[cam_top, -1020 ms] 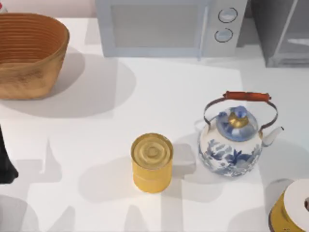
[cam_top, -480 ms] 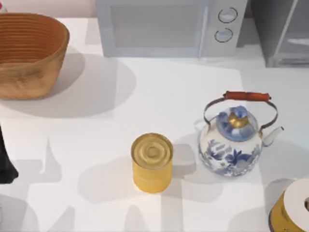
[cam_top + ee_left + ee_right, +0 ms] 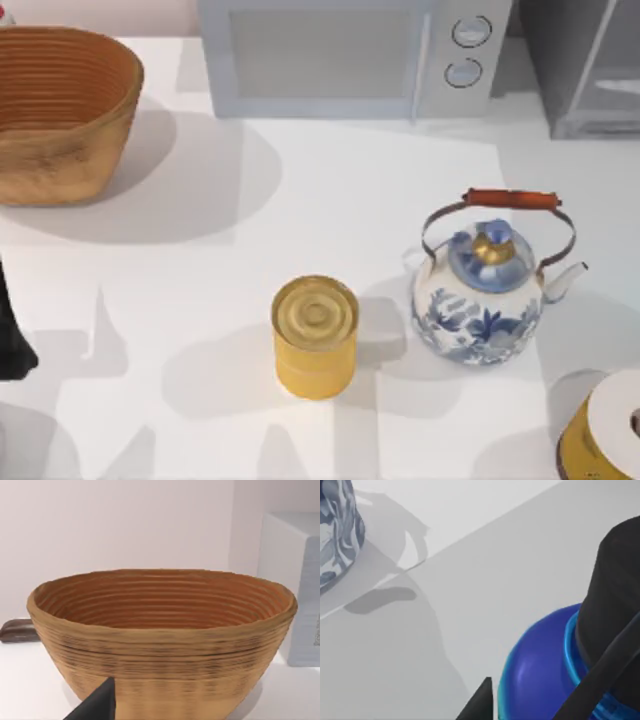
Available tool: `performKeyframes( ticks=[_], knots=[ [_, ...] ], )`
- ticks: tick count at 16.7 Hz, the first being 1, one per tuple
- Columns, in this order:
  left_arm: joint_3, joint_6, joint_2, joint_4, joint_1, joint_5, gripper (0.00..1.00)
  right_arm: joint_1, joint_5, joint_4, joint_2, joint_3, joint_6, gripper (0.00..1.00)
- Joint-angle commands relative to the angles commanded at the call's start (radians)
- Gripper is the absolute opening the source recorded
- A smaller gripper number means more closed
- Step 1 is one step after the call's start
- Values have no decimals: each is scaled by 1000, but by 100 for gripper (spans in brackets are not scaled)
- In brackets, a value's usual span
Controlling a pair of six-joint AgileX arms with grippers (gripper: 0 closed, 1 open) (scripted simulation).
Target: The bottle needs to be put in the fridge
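Right then, the blue bottle (image 3: 540,665) stood on the white counter (image 3: 350,200) close under the right hand (image 3: 530,700), whose dark fingers (image 3: 480,702) flanked it; whether they were clenched on it, I cannot tell. The fridge (image 3: 585,65) sat at the far right corner, beside the microwave (image 3: 350,55). The left arm (image 3: 12,340) idled at the left edge, facing the wicker basket (image 3: 160,640), its hand's grip unreadable.
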Motion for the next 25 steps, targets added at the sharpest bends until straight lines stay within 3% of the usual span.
performKeyframes(
  ticks=[6,19,25],
  knots=[
    [0,0,0,0,0,0,100,-70,0,-103,6,72,-64,1],
    [0,0,0,0,0,0,100,-230,-87,-808,90,409,-524,1],
    [0,0,0,0,0,0,100,-276,-93,-973,96,495,-632,1]
  ],
)
